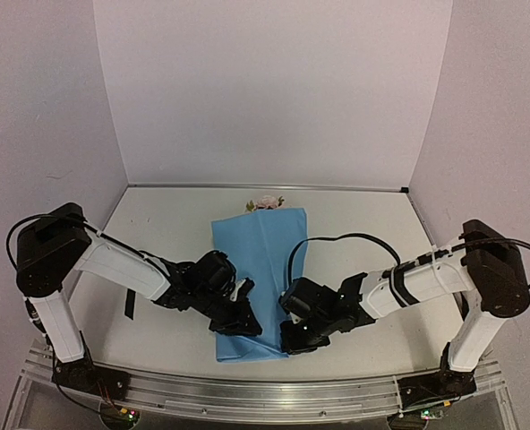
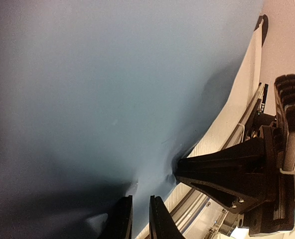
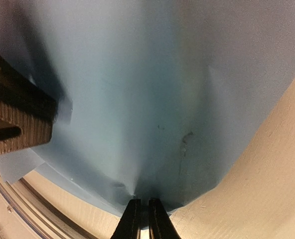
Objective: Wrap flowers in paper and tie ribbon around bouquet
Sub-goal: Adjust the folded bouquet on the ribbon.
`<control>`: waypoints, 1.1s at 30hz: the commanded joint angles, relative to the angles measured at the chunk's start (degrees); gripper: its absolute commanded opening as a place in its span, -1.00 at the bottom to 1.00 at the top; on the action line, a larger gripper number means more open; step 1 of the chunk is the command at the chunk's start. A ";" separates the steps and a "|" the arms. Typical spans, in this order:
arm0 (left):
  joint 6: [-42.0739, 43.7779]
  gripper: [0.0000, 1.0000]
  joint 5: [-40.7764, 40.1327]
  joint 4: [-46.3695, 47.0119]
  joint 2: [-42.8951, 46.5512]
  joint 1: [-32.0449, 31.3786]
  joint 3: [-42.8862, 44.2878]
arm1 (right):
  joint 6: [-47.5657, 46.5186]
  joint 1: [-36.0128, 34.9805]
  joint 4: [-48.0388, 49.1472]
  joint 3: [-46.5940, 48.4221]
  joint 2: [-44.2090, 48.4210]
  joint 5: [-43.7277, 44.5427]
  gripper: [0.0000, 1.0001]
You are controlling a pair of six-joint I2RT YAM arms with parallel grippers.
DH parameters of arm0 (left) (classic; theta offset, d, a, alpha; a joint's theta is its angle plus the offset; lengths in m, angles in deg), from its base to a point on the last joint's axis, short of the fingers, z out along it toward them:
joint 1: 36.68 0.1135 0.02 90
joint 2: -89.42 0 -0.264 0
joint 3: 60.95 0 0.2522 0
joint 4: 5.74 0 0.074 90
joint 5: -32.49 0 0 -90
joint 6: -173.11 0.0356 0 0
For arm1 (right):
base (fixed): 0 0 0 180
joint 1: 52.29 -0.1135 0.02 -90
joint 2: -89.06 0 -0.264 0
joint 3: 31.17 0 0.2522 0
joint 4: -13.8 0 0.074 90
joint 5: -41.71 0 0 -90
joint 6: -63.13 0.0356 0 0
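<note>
Both claws pinch the paper (image 1: 263,255) at its near end, left gripper (image 1: 247,324) and right gripper (image 1: 296,339) each pressed almost together on it. It lies mid-width on the desk (image 1: 158,224) toward the near edge, flowers (image 1: 267,203) peeking out the far end. Light, floppy and crease-prone, it is probably best held gently by these near corners.

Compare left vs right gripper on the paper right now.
The left gripper sits at the near-left edge of the paper, and the right gripper at its near-right edge. The left jaws show a slim gap with paper in it, while the right jaws look almost touching. Both pinch the near end, puckering the sheet.
</note>
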 commanded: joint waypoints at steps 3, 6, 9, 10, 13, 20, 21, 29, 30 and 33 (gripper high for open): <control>2.28 -0.73 0.75 -0.34 2.07 -0.11 -1.85 | 0.36 -0.80 -4.34 -0.79 -4.24 0.55 -0.83; 4.12 -0.78 -2.63 -4.01 1.60 -0.10 -1.44 | 0.41 -0.79 -4.34 -0.89 -4.37 0.65 -0.83; 5.66 -0.83 -5.99 -7.08 0.69 -0.11 -1.11 | 0.50 -0.80 -4.32 -0.91 -4.51 0.71 -0.83; 6.18 -0.86 -7.17 -7.82 0.32 -0.17 -0.93 | 0.50 -0.79 -4.34 -0.88 -4.54 0.67 -0.83; 7.18 -0.92 -10.57 -10.39 -1.27 -0.43 -0.30 | 0.53 -0.78 -4.40 -0.81 -4.41 0.85 -0.83; 6.96 -0.99 -12.60 -11.72 -3.89 -0.45 0.16 | 0.99 -0.79 -4.65 -0.72 -2.91 1.69 -0.83; 6.69 -0.99 -13.07 -11.75 -3.93 -0.45 0.08 | 1.02 -0.78 -4.69 -0.72 -2.55 1.89 -0.83; 6.08 -0.99 -13.53 -10.02 -2.73 -0.45 1.54 | -0.24 -0.59 -8.21 3.29 4.13 5.24 -0.54; 6.08 -0.99 -13.67 -9.85 -2.45 -0.46 1.76 | -0.56 -0.42 -9.07 4.21 4.99 5.92 -0.47; 5.63 -0.99 -14.13 -9.41 -1.97 -0.45 2.46 | -1.39 0.81 -12.13 7.44 7.95 8.11 -0.33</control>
